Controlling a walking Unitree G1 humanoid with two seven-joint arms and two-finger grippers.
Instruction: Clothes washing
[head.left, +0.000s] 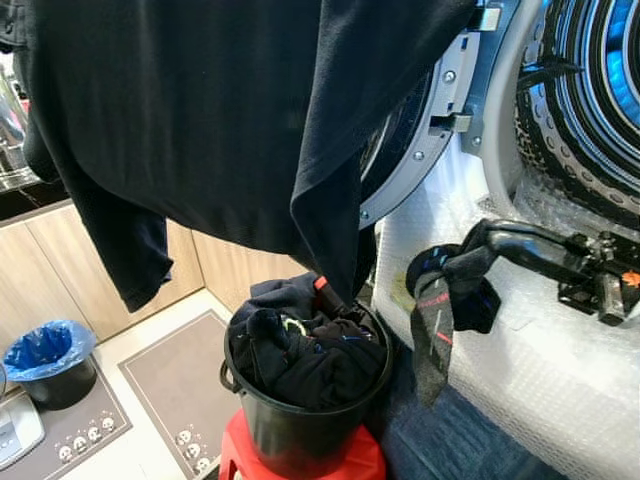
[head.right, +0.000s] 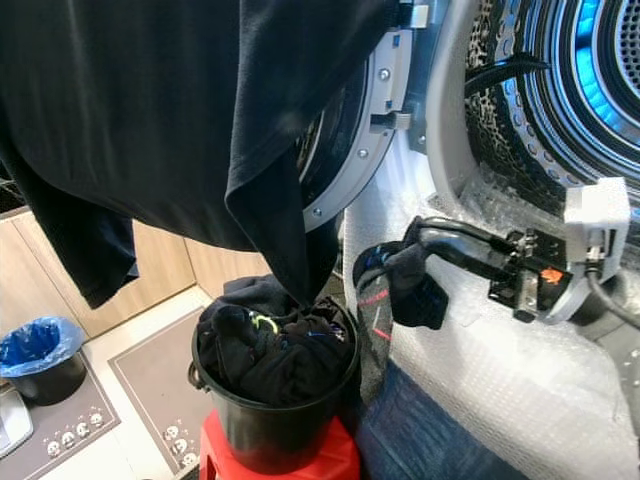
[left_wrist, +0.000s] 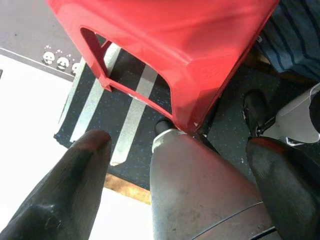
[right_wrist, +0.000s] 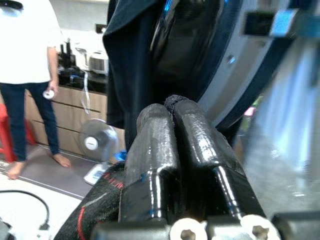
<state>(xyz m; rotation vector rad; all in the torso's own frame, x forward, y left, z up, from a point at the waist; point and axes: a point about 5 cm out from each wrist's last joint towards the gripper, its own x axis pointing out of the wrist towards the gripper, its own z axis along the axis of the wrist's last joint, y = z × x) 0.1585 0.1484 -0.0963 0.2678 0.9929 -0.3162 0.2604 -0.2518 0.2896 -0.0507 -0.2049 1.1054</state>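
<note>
Wooden cabinet fronts and grey mats frame the washing machine door (head.left: 420, 140), which stands open with a big dark garment (head.left: 220, 110) draped over its top, hanging well down toward the black bucket (head.left: 300, 420) of dark laundry on the red stool (head.left: 300, 460). From my head I see my right gripper (head.right: 400, 265) just beside the door's lower rim, pinched tight on a dark sock (head.right: 385, 300) with red stripes. The sock hangs limp from the fingers, its long axis near vertical, toe end down between the bucket and the bubble-wrapped machine front.

My left wrist looks at the stool's side and the striped mat; the left gripper (left_wrist: 175, 150) is spread wide, holding nothing.

My right wrist shows both fingers (right_wrist: 155, 145) pressed together on the sock, with a person standing far behind.

To do this well, I should lift the sock clear of the draped garment, swing it toward the drum (head.left: 585, 90), and let go only once it is past the rim.
</note>
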